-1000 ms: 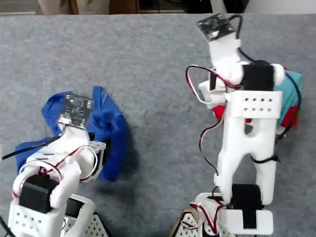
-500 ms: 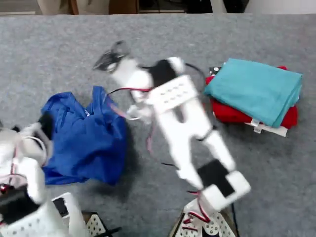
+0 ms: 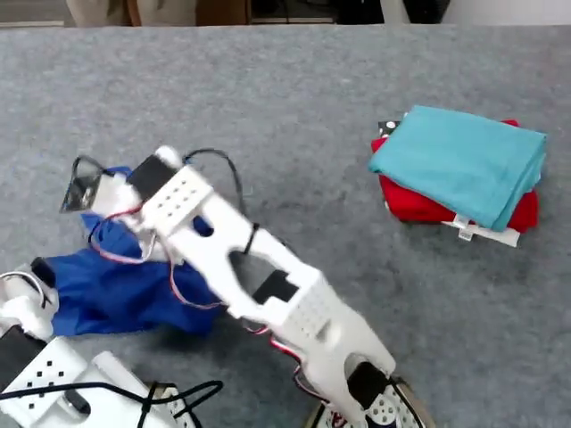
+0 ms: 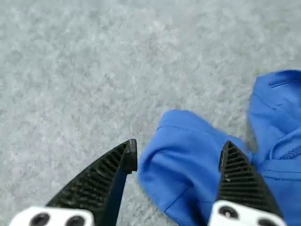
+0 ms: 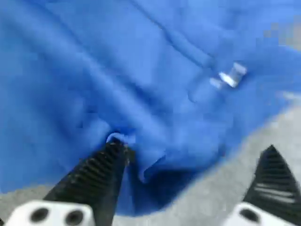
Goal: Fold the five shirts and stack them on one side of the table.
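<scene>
A crumpled blue shirt (image 3: 107, 290) lies at the left of the table. My right arm stretches across from the front middle, and its gripper (image 3: 82, 185) hangs over the shirt. In the right wrist view this gripper (image 5: 193, 150) is open, low over the blue cloth (image 5: 117, 70), with one fingertip (image 5: 115, 147) against a fold. My left gripper (image 4: 180, 153) is open near the table's front left, and a corner of the blue shirt (image 4: 183, 141) lies between its fingers. A stack of folded shirts, teal (image 3: 459, 160) over red (image 3: 415, 203) over white (image 3: 486, 234), rests at the right.
The left arm's body (image 3: 22, 308) sits at the front left corner, with cables (image 3: 169, 392) beside its base. The right arm's long white links (image 3: 259, 276) cross above the shirt's right part. Grey carpet-like table surface (image 3: 294, 107) spreads between shirt and stack.
The right arm has swung from the folded stack at the right over to the blue shirt at the left. The left arm has drawn back to the front left corner. The shirt now lies lower and flatter.
</scene>
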Tool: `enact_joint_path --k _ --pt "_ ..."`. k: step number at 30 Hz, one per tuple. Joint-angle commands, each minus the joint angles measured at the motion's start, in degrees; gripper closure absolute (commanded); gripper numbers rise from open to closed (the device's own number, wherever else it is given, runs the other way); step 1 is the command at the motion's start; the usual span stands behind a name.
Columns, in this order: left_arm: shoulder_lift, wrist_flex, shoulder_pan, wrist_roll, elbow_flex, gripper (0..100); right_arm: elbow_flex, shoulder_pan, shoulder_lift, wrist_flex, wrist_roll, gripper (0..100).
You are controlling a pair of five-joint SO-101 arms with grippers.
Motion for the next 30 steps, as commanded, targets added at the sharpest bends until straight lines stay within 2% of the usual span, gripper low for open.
enact_joint_path --k 1,4,6,9,13,19,22,27,30 --pt "-0.13 -1.14 -1.05 -0.62 0.0 71 -3.03 -0.4 0.31 1.14 0.35 79.7" --pt "-0.13 -1.14 -0.79 -0.62 -0.35 71 -3.12 4.0 -2.07 1.14 0.26 99.8" --pt "-0.13 -1.23 -0.79 -0.62 -0.35 71 -2.15 7.96 -5.32 1.23 -0.09 96.4" --pt "-0.13 -1.23 -0.7 -0.62 -0.35 71 2.24 13.23 -12.09 1.23 0.26 99.8" --pt "-0.13 -1.23 0.26 -0.44 -0.18 71 17.98 17.01 -25.27 1.23 1.32 99.5" --pt "-0.04 -1.14 5.01 0.44 0.0 71 51.03 17.63 -50.51 0.79 10.46 99.5" --pt "-0.04 -1.14 7.38 2.55 -0.35 71 65.89 20.79 -62.02 0.79 16.18 99.5" --pt "0.31 -0.79 10.11 2.9 -0.44 71 83.91 32.22 -76.88 0.7 27.78 99.3" --pt "3.47 -0.88 11.25 2.99 -0.53 71 86.02 38.29 -82.07 -1.32 29.36 96.7"
